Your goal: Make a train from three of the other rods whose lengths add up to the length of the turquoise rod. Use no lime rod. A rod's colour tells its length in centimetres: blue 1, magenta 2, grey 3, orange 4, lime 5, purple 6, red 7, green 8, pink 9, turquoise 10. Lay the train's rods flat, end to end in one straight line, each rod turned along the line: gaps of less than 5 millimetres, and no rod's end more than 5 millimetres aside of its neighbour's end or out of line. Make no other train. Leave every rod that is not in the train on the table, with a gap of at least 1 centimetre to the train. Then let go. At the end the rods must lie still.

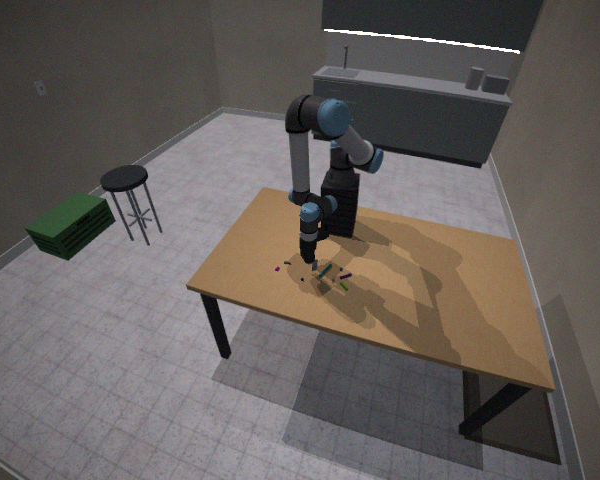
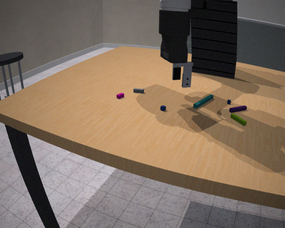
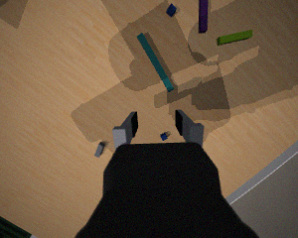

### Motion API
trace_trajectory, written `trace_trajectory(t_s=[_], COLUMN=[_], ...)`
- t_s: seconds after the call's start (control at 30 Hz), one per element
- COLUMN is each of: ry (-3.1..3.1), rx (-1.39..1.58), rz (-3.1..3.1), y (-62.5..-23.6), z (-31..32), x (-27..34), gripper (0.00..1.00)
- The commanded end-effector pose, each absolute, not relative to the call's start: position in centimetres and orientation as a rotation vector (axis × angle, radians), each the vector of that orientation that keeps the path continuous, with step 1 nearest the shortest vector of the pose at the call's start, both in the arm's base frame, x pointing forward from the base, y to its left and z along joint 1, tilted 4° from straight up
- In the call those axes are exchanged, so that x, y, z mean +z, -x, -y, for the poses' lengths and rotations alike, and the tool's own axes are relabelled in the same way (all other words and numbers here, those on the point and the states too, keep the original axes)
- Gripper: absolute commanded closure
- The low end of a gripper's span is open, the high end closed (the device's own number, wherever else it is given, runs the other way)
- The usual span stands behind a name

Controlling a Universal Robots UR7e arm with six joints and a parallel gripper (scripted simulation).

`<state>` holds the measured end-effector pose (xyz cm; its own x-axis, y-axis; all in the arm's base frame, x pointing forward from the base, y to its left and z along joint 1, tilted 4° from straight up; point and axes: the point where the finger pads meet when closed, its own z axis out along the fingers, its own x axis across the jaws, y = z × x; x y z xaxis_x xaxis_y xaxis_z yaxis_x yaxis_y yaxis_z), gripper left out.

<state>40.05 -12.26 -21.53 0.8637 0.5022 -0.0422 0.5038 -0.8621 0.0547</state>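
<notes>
Open claw hanging over scattered rods

The claw is hanging above a wooden table, its fingers standing wide apart and holding nothing. Its grey outer plates are looking smooth and flat, one showing two small dark round holes, while black pads are lining the inner faces. The tabletop is showing fine streaky grain.

The turquoise rod, a long square-edged bar, is lying flat to the right of the claw in the exterior view. In the wrist view its long axis is slanting from upper left to lower right, its lower end pointing towards the space ahead of the fingertips.

Beyond it from the claw, the purple rod is running nearly up and down the wrist view, and the lime rod is lying nearly crosswise. One blue cube is sitting near the purple rod; another blue cube is showing between the fingers in the wrist view, down on the table.

Left of the claw in the exterior view, the short grey rod is lying near the stubby magenta rod. The rods are all lying apart.
</notes>
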Motion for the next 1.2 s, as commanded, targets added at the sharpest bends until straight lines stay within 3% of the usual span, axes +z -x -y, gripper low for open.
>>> trace_trajectory(t_s=[0.0,1.17], ry=[-2.891,-2.326], rx=[-0.045,-0.079], rz=[-1.048,-2.034], y=[-40.2,-40.8], z=[12.6,14.0], x=[-21.3,-21.1], gripper=[0.0,0.0])
